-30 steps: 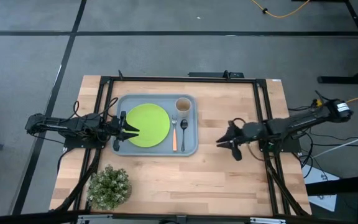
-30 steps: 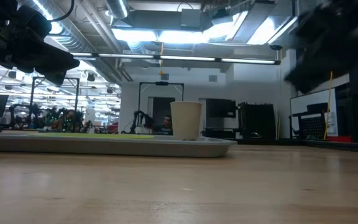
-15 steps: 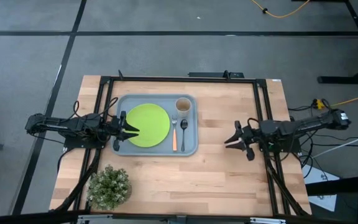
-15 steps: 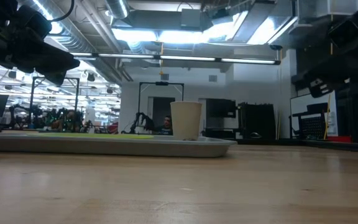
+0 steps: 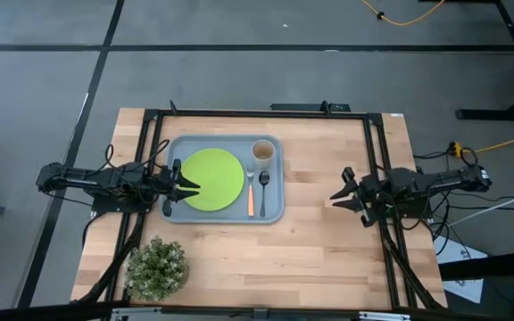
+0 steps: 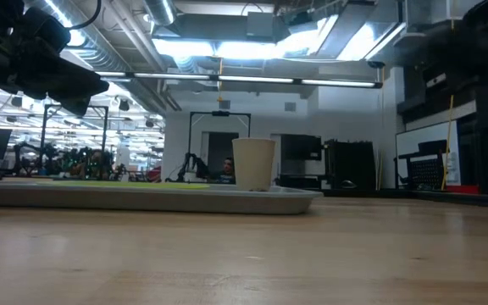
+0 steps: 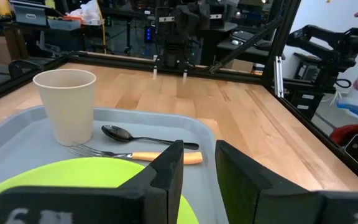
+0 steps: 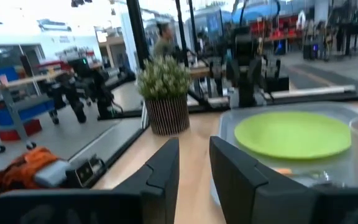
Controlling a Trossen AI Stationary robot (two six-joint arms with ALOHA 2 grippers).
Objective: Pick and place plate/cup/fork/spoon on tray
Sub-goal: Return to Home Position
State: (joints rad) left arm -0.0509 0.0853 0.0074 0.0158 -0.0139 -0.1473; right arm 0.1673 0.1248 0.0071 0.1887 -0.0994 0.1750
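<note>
Tray (image 5: 270,212) sat on the left-centre of the wooden table (image 5: 328,254), all four pieces on it.

Plate (image 5: 212,178) lay flat and filled the tray's left part. Cup (image 5: 263,151) stood upright in the tray's corner on the right-arm side, at the end away from the potted plant (image 5: 157,266). Fork (image 5: 251,193) and spoon (image 5: 263,183) lay side by side, roughly parallel, in the strip between the plate and the tray's right rim. The fork was just beside the plate's edge and the spoon lay on its outer side, with a thin gap between the two. The tines and the spoon's bowl both pointed toward the cup, and the orange handle pointed away from it.

Left gripper (image 5: 188,187) hung above the tray's left edge, its tips over the plate's left rim. Its wrist view showed a narrow gap between the fingers (image 7: 166,177) with nothing in it.

Right gripper (image 5: 340,196) was over bare wood, well apart from the tray, close to the black frame rail on the right side of the table. Its fingers (image 8: 163,174) were likewise parted a little and empty.

The plant stood off the tray at the table's corner on the left-arm side.
</note>
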